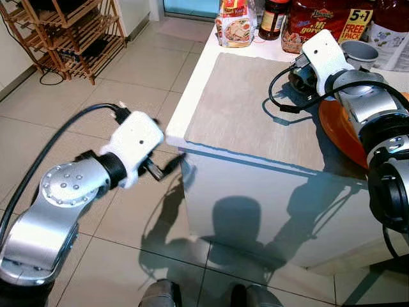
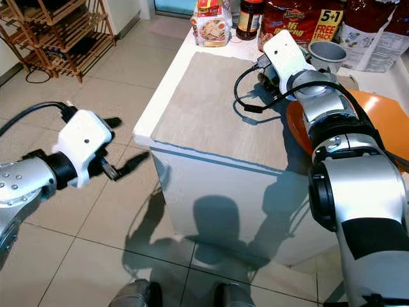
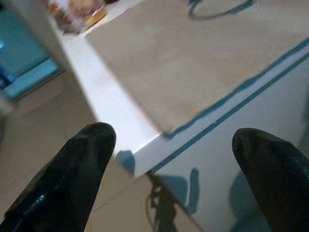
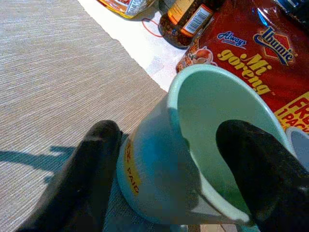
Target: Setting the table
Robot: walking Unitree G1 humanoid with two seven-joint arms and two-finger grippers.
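A pale green cup [image 4: 193,145] is between the right gripper's open fingers, not yet held, over the far part of the beige placemat [image 1: 255,109]; one black finger [image 4: 87,174] is beside its outer wall and the other [image 4: 256,169] is set inside its rim, and the jaws are still open around the wall of the cup, which is tilted with its mouth towards the packets behind. A sticker is seen low on the cup's wall; whether the cup's base touches the placemat cannot be told. The placemat is laid on the white tabletop [image 1: 192,96], reaching to its near edge; an orange plate [image 2: 383,121] is placed just beside it on the right, partly hidden by the right arm. At the back of the tabletop a red noodle packet [image 4: 260,53], a dark sauce bottle [image 4: 186,19] and a grey cup [image 1: 361,54] are ranged, close to the green cup. The left gripper [image 2: 121,167] is held off the tabletop's near left corner, above the tiled floor [image 1: 128,83]; its jaws are spread wide, with nothing between them. A wooden rack [image 1: 70,35] is seen on the floor, well apart.
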